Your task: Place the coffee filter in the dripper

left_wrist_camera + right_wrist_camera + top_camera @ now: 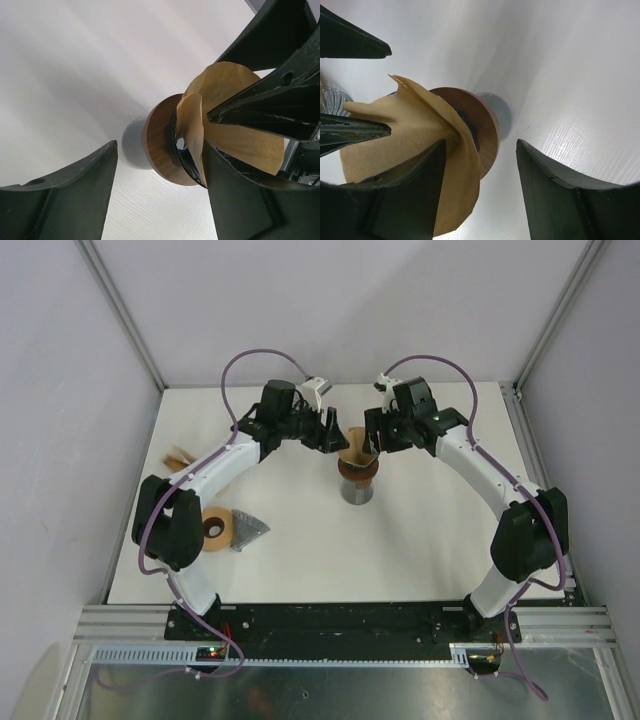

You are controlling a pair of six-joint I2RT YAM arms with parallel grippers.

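Top view: the dripper (357,478) stands at the centre of the table (300,570), and the coffee filter (354,443) sits in its mouth, rising above the rim. The left gripper (331,433) meets it from the left and the right gripper (373,440) from the right; from this height you cannot tell how the jaws stand. Left wrist view: the left fingers (65,200) are spread wide and clamp nothing. The filter's point is tucked into the dripper at the wooden collar (157,150), one paper wall is folded inward, and a finger of the right gripper lies across the open paper. Right wrist view: the right fingers (570,200) are likewise apart and hold nothing. The paper passes behind one of them, flared and creased rather than lying against the cone. Judge the filter as entered but not seated. To finish the step well, work with both jaws apart and use the finger sides to press the walls outward and down evenly. Push gently, since thin paper probably creases or tears, and the dripper may tip if you load one side alone. Withdraw straight up so the paper is not dragged out.
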